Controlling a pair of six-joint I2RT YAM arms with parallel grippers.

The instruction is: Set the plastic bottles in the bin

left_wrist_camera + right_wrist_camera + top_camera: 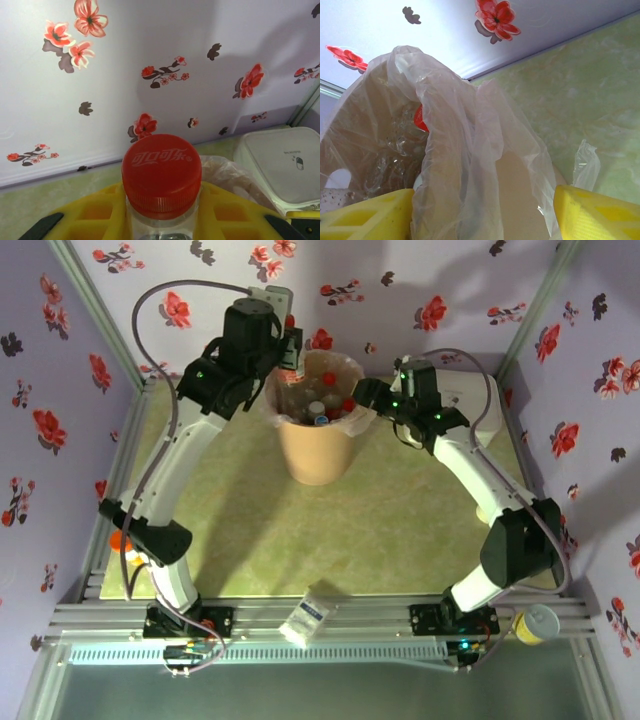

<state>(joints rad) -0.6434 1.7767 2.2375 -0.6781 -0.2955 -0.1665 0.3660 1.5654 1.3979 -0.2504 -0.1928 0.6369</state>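
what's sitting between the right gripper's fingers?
The rim of the bin, with its clear bag draped over it, stands between the fingers; the right wrist view shows it.

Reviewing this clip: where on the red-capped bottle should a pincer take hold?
Grip the bottle on its clear body just under the cap, from both sides, as the left pincer has it: round, narrow there, cap left free.
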